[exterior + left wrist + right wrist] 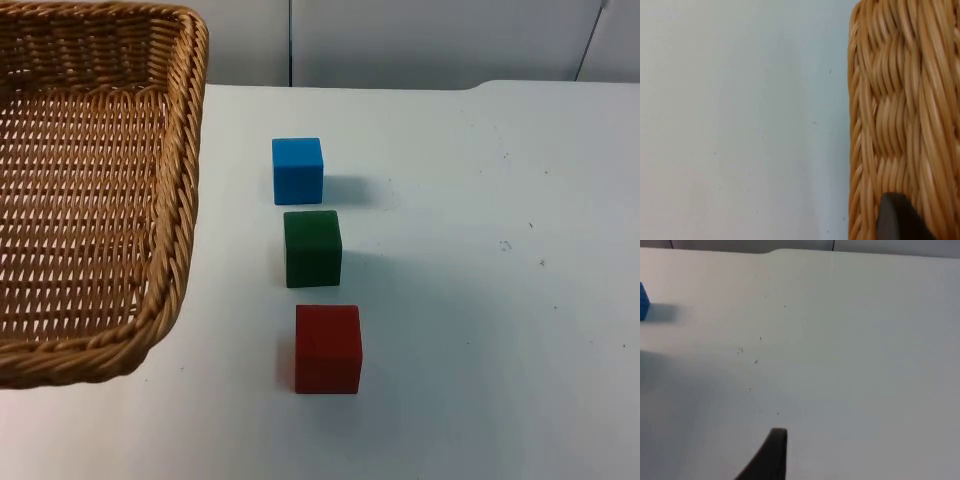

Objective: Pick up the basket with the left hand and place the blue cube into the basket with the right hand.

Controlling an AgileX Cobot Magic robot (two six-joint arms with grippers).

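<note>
Though apart: blue cube [297,170], right gripper [774,460]

From the left wrist camera, the woven wicker basket [900,115] looms close, its thick braided rim running as a tall tan band of twisted strands. A black fingertip [897,220] of the left gripper lies against that rim, overlapping the weave. Beside the basket stretches the bare white table [740,120], marked by a few tiny dark specks scattered across its surface.
</note>
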